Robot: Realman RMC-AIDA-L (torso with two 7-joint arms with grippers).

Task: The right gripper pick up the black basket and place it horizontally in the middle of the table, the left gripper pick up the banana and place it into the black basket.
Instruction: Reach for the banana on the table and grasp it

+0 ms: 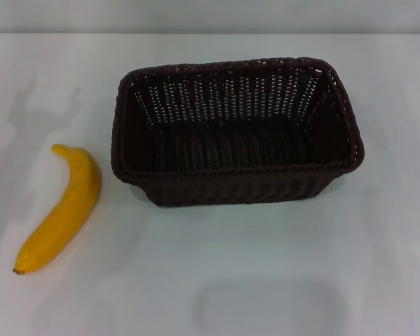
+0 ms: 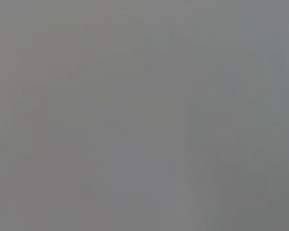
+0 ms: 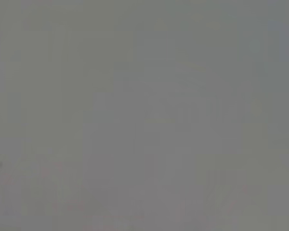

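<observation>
The black basket is sitting upright near the middle of the white surface, slightly to the right, long side running left to right; the banana is lying close by on its left, nearer the front. The left tool is open; the right one is not showing in any view, so whether it is apart or together cannot be told. The basket is looking light, stiff and rough, so its braided rim is offering grip; the banana is looking smooth, firm and bruisable, best taken across its middle.
</observation>
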